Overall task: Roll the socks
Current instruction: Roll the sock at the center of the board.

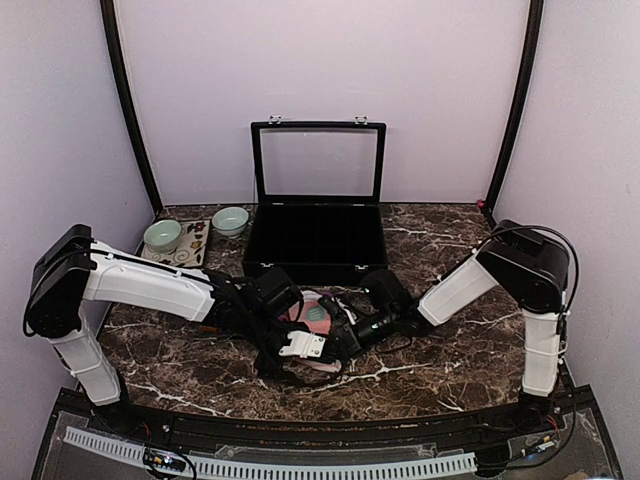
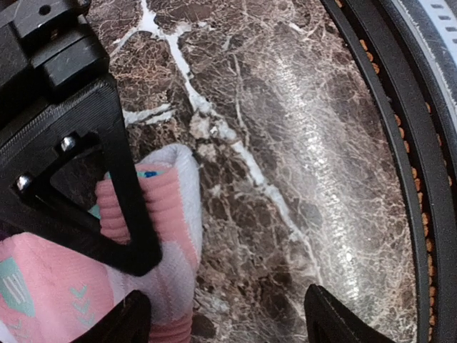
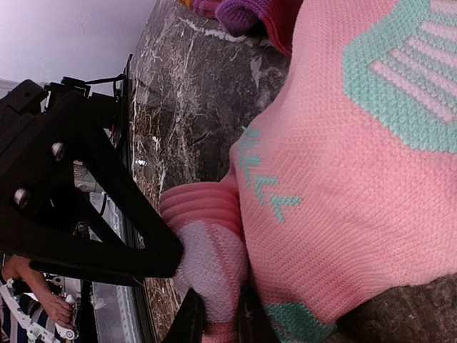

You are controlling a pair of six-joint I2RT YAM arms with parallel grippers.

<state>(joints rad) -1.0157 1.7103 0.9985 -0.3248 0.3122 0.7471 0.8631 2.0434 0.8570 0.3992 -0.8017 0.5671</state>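
The salmon-pink sock point(image 3: 357, 179), with mint and white patches, lies bunched on the marble table between the two arms point(image 1: 318, 314). My right gripper point(image 3: 220, 325) is shut on its white-and-pink folded edge, the fabric pinched between both fingers. My left gripper point(image 2: 228, 323) stands open over the sock's edge and marble. Its left finger rests beside the same sock point(image 2: 50, 286), and the folded edge is between its fingertips. A bit of the maroon sock's purple toe point(image 3: 239, 14) shows beyond the pink one. In the top view the two grippers meet at the table's middle point(image 1: 325, 338).
A black case point(image 1: 318, 240) with its lid up stands behind the socks. Two mint bowls point(image 1: 162, 235) sit at the back left, one on a tray. The black rail of the table's near edge point(image 2: 400, 143) runs just past my left gripper.
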